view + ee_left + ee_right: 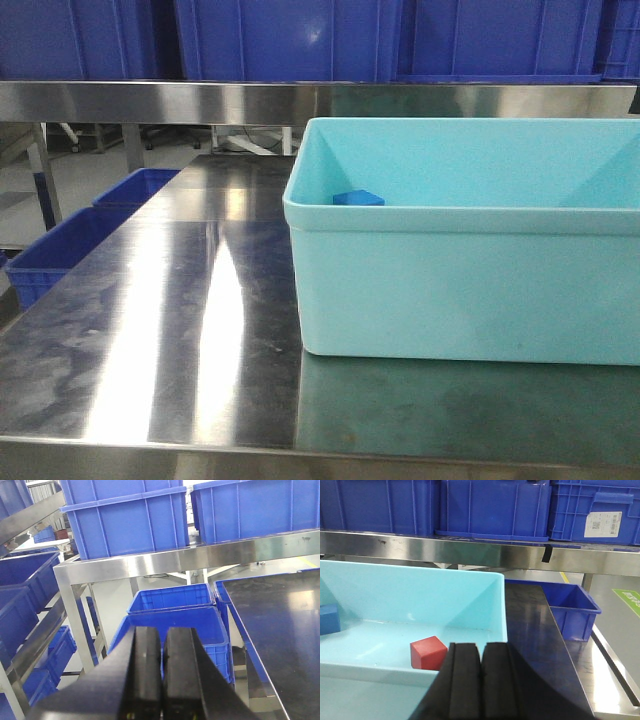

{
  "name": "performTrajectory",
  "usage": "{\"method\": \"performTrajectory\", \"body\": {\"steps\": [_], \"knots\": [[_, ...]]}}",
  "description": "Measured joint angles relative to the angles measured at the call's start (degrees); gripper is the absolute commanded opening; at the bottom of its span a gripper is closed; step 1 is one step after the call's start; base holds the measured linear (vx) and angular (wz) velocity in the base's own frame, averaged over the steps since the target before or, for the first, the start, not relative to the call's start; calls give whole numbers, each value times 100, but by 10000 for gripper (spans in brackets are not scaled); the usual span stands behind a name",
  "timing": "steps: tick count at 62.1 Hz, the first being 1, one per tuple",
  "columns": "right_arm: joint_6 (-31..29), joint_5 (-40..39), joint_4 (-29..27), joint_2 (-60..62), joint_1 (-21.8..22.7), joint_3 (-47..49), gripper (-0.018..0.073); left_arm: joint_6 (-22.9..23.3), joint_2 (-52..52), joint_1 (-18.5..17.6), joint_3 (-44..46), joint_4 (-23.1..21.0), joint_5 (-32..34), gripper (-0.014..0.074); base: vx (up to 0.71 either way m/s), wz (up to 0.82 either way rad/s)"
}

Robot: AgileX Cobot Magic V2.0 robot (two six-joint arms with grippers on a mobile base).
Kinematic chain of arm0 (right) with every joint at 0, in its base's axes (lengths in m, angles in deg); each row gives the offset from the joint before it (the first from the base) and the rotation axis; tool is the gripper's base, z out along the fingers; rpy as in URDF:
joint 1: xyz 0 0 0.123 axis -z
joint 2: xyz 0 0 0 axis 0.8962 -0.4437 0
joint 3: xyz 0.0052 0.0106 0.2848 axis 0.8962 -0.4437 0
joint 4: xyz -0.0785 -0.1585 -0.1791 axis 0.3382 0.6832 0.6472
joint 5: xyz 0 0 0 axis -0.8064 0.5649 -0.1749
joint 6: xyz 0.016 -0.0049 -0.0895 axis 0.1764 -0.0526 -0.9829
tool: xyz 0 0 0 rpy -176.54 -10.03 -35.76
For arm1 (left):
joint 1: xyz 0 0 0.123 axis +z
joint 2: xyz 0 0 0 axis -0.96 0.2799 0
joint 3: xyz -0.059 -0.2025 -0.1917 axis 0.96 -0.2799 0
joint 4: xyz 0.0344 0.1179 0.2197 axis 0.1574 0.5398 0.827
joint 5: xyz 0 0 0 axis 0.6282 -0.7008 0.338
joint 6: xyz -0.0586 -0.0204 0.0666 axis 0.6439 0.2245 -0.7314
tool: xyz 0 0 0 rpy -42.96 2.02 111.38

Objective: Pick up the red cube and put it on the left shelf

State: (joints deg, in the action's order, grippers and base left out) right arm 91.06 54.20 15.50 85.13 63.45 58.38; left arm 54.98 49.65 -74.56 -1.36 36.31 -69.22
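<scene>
Red cube [428, 652]: where does it lie? (Student)

On the floor of the pale turquoise tub [496, 605], close behind the near wall and toward the right-hand end. A blue cube [329, 619] rests at the opposite end, well apart from it. The tub stands on the steel surface [180, 330]. In the front view the near wall hides the red one and only the top of the blue one shows. (Instructor)

Which arm is better placed? (Student)

By judgement, the right. The right claw [481, 649] points level from short of the tub's near wall, and the target sits well ahead of its fingertips, beyond that wall and lower down. The left claw [162, 632] faces away from the tub, toward the left shelf [150, 562] and the blue crates [125, 520] on it. (Instructor)

How do the claws stand? (Student)

Both have their fingers pressed together with nothing between them. The right one would have to spread before descending. (Instructor)

Does the long axis matter? (Student)

A cube has none. Its near face is turned slightly off square to the camera, so a small wrist rotation would probably be needed to set the pads flat on opposite faces. The near wall leaves little room on that side. (Instructor)
</scene>
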Motion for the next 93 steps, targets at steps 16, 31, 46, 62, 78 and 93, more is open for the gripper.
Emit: {"method": "performTrajectory", "body": {"steps": [16, 31, 46, 62, 78, 93], "knots": [[0, 0, 0, 0, 0, 0, 57, 0, 0, 0, 0, 0, 0, 106, 0, 0], [0, 0, 0, 0, 0, 0, 57, 0, 0, 0, 0, 0, 0, 106, 0, 0], [0, 0, 0, 0, 0, 0, 57, 0, 0, 0, 0, 0, 0, 106, 0, 0], [0, 0, 0, 0, 0, 0, 57, 0, 0, 0, 0, 0, 0, 106, 0, 0], [0, 0, 0, 0, 0, 0, 57, 0, 0, 0, 0, 0, 0, 106, 0, 0], [0, 0, 0, 0, 0, 0, 57, 0, 0, 0, 0, 0, 0, 106, 0, 0]]}}
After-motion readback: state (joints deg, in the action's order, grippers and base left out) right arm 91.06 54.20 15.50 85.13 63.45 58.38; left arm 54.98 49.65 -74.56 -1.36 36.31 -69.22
